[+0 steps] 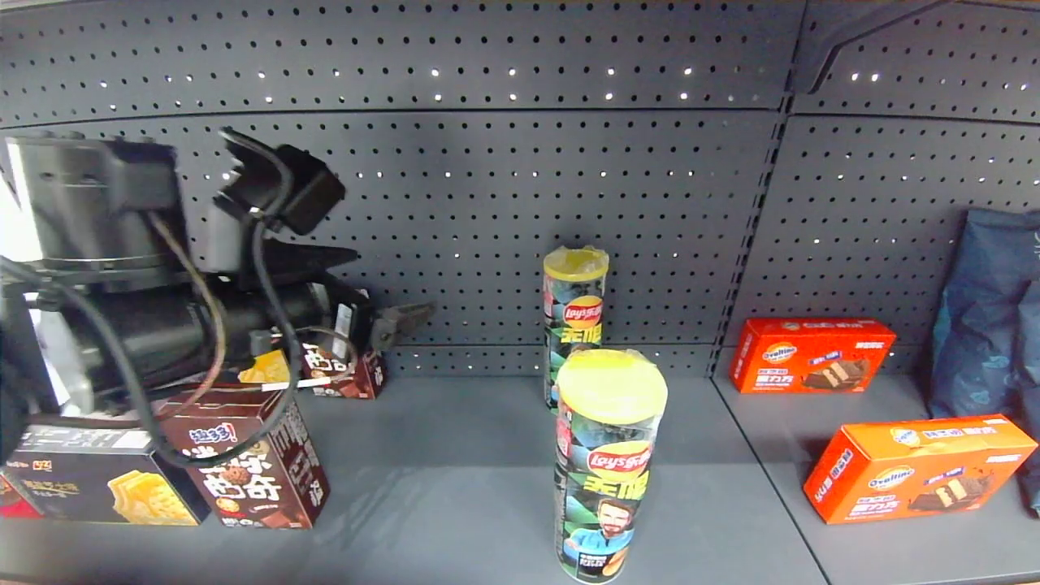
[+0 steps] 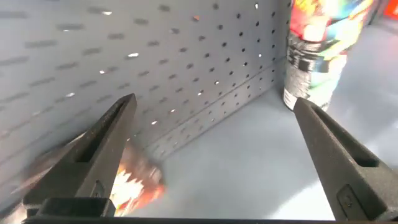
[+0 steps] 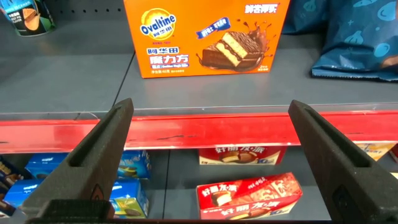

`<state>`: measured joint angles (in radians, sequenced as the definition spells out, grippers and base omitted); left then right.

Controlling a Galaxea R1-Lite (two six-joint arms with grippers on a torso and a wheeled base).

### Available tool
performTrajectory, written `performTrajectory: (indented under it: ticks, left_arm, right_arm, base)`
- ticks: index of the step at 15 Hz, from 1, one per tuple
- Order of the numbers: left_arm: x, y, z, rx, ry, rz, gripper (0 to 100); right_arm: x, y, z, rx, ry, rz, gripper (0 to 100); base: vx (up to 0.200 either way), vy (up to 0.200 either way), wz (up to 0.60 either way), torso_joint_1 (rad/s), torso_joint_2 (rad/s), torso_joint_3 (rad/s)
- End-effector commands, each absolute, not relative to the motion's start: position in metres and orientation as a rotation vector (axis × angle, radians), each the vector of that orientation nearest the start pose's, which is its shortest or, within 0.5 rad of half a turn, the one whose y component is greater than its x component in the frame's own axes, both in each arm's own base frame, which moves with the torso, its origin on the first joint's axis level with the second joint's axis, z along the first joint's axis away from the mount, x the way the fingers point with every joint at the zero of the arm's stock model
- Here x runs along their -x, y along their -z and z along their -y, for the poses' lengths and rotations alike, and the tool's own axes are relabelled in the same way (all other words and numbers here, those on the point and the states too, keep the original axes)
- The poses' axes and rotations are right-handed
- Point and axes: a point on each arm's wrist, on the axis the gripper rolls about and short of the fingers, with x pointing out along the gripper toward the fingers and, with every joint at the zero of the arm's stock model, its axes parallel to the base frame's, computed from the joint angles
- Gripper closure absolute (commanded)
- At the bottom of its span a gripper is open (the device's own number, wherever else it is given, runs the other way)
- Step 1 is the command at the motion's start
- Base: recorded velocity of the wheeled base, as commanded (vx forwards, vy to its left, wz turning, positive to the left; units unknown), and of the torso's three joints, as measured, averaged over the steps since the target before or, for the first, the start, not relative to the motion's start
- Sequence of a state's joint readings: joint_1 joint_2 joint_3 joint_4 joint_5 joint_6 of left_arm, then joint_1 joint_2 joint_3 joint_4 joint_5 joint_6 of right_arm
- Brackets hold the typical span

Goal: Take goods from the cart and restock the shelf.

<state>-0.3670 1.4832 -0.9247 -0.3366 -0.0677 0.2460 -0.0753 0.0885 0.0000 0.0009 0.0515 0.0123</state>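
Note:
My left gripper (image 1: 392, 289) is open at the back left of the grey shelf (image 1: 455, 487), close to the pegboard wall. Just below it stands a small brown cookie box (image 1: 345, 372), which appears blurred beside one finger (image 2: 99, 155) in the left wrist view. Nothing sits between those fingers. Two yellow-lidded chip cans stand mid-shelf, one at the back (image 1: 575, 321) (image 2: 317, 56) and one in front (image 1: 605, 463). My right gripper (image 3: 209, 107) is open and holds nothing, in front of the red shelf edge (image 3: 205, 132), facing an orange wafer box (image 3: 205, 37).
A larger brown cookie box (image 1: 260, 471) and a black cracker box (image 1: 106, 487) stand front left under my left arm. Two orange boxes (image 1: 808, 353) (image 1: 918, 467) and blue bags (image 1: 991, 325) fill the right bay. Red (image 3: 249, 194) and blue boxes (image 3: 130, 180) lie on the lower shelf.

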Motion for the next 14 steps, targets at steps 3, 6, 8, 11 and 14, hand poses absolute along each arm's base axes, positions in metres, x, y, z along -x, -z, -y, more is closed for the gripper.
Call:
performTrajectory:
  ticks: [3, 6, 8, 11, 14]
  left_arm:
    - [-0.143, -0.287, 0.043, -0.219, 0.346, 0.046, 0]
    - [-0.066, -0.237, 0.02, -0.215, 0.341, 0.077, 0]
    - [-0.037, -0.207, 0.012, -0.221, 0.342, 0.064, 0]
    - [-0.001, -0.175, 0.002, -0.238, 0.341, -0.044, 0]
    - [0.026, -0.137, -0.004, -0.24, 0.406, -0.086, 0]
  right_arm:
    - [0.016, -0.077, -0.002, -0.018, 0.024, -0.09, 0]
    - [0.016, -0.077, -0.002, -0.018, 0.024, -0.09, 0]
    - [0.016, -0.077, -0.002, -0.018, 0.024, -0.09, 0]
    - [0.013, -0.078, -0.002, -0.018, 0.03, -0.121, 0]
    - [-0.013, -0.266, 0.0, -0.069, 0.018, 0.007, 0]
  base:
    - [0.0, 0.0, 0.0, 0.0, 0.0, 0.0]
    - [0.0, 0.0, 0.0, 0.0, 0.0, 0.0]
    - [0.0, 0.0, 0.0, 0.0, 0.0, 0.0]
    - [0.0, 0.0, 0.0, 0.0, 0.0, 0.0]
    - [0.0, 0.0, 0.0, 0.0, 0.0, 0.0]
